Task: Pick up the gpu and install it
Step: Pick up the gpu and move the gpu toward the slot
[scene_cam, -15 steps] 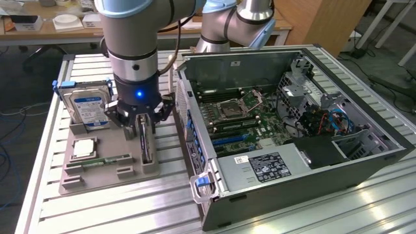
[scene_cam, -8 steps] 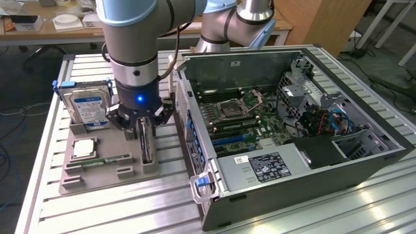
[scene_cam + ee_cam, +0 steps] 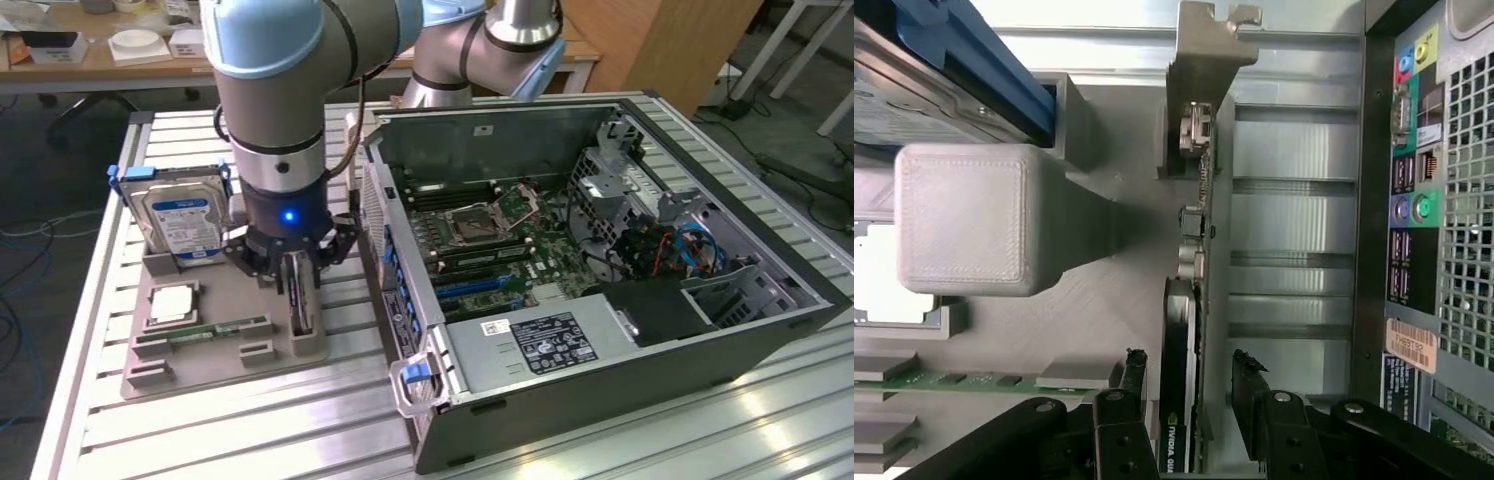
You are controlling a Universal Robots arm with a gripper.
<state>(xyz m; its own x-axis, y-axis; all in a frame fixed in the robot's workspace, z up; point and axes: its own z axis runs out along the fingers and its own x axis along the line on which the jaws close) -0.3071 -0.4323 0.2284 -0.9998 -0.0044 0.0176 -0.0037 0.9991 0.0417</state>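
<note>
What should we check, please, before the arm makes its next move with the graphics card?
1. Pincer open: ok.
2. Fingers either side of the graphics card: ok.
3. Card gripped: not ok, gaps show on both sides.
4. Card standing on edge in the gray tray: ok.
5. Computer case open on top: ok.
6. Card's bottom edge loose in the tray: cannot tell.
</note>
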